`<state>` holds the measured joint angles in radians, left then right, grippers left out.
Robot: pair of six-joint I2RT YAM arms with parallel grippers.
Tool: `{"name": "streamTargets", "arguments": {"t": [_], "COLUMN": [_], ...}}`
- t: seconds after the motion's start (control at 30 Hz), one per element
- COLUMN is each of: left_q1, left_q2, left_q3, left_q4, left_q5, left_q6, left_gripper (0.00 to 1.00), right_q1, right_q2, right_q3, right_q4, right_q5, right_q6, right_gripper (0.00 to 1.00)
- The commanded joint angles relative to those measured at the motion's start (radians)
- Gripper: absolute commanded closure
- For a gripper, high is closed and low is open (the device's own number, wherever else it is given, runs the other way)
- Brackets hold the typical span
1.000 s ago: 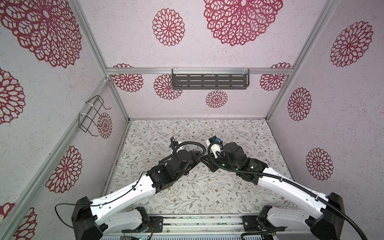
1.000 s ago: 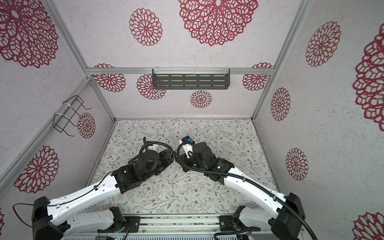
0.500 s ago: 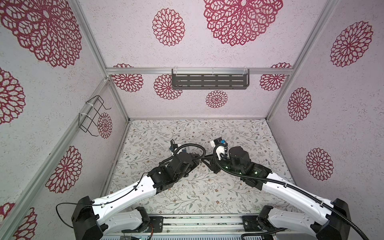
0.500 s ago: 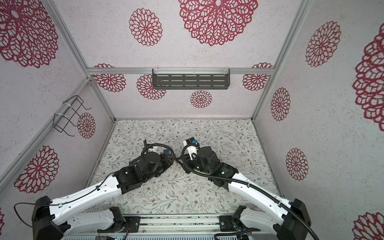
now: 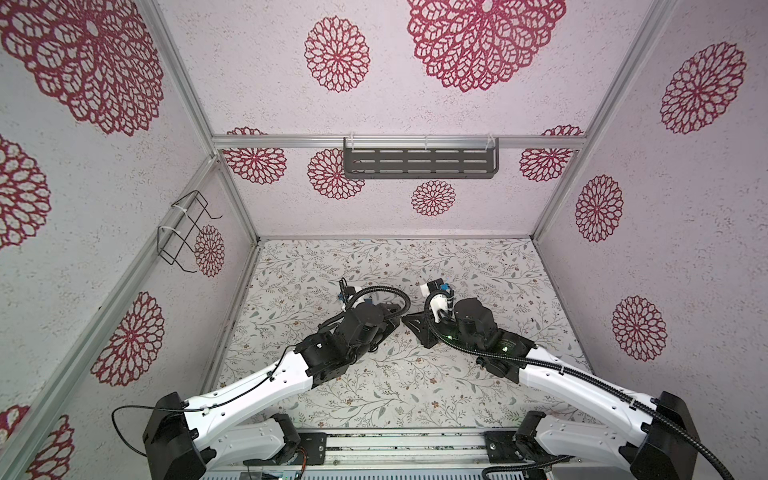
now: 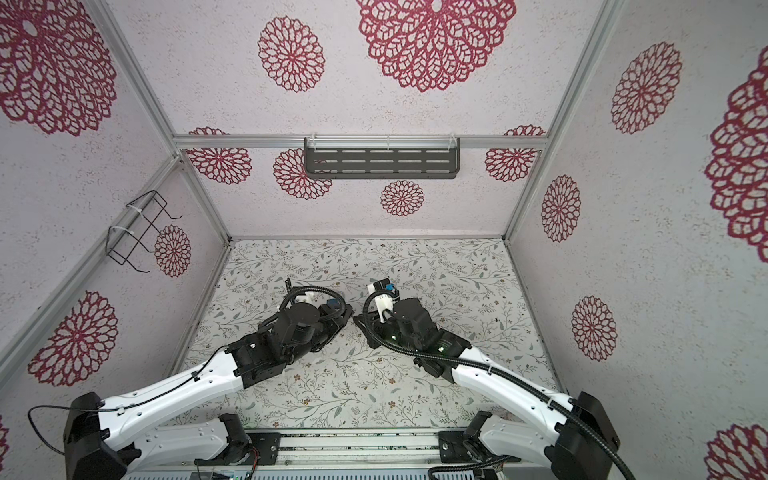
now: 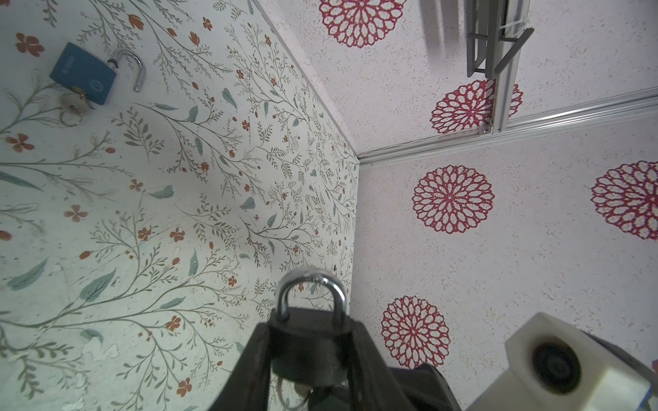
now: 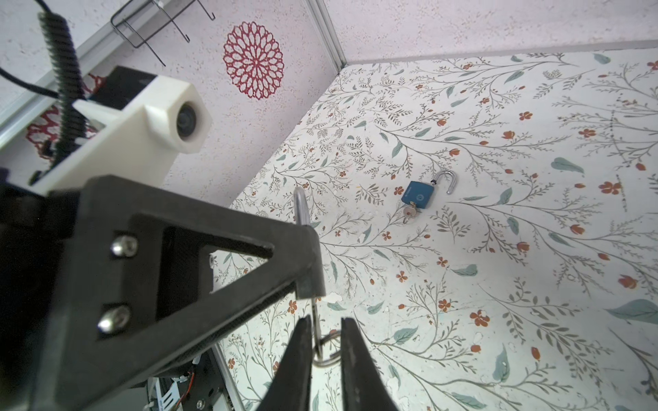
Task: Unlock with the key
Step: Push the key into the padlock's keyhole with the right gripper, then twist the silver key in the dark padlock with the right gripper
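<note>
My left gripper is shut on a black padlock, pinching its body from both sides. The silver shackle sticks out past the fingertips and is closed. A key on a wire ring hangs from the lock's underside. In the right wrist view my right gripper stands narrowly open just under the left gripper's finger. The key lies edge-on against one finger, and the key ring spans the gap. In both top views the left gripper and right gripper meet tip to tip mid-table.
A blue padlock lies on the floral tabletop with its shackle swung open and a key in it; the left wrist view shows this blue padlock too. A grey shelf hangs on the back wall and a wire rack on the left wall.
The right arm has shifted slightly and its jaws are still narrowly open around the key under the black padlock. The left arm holds the padlock still.
</note>
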<state>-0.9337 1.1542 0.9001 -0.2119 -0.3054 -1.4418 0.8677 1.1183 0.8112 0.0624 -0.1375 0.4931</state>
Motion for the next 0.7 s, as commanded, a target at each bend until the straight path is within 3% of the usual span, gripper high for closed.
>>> {"name": "streamTargets", "arguments": {"t": [0.0, 0.27, 0.47, 0.67], "left_q1": [0.013, 0.014, 0.016, 0.018], "left_q2": [-0.008, -0.002, 0.001, 0.001], "left_q3": [-0.007, -0.003, 0.0, 0.002], "left_q4": [0.047, 0.054, 0.054, 0.05], "left_q5": [-0.011, 0.0, -0.001, -0.004], "left_q6": [-0.003, -0.015, -0.015, -0.018], "left_gripper": [1.0, 1.0, 1.0, 1.0], "right_q1": [0.005, 0.005, 0.004, 0.004], "right_q2": [0.004, 0.003, -0.023, -0.03], "right_q3": [0.005, -0.001, -0.004, -0.02], "right_q4": [0.05, 0.044, 0.033, 0.032], "right_q5": [0.015, 0.027, 0.028, 0.033], "right_q6": [0.009, 0.007, 0.001, 0.009], "right_gripper": [0.86, 0.9, 0.78, 0.81]}}
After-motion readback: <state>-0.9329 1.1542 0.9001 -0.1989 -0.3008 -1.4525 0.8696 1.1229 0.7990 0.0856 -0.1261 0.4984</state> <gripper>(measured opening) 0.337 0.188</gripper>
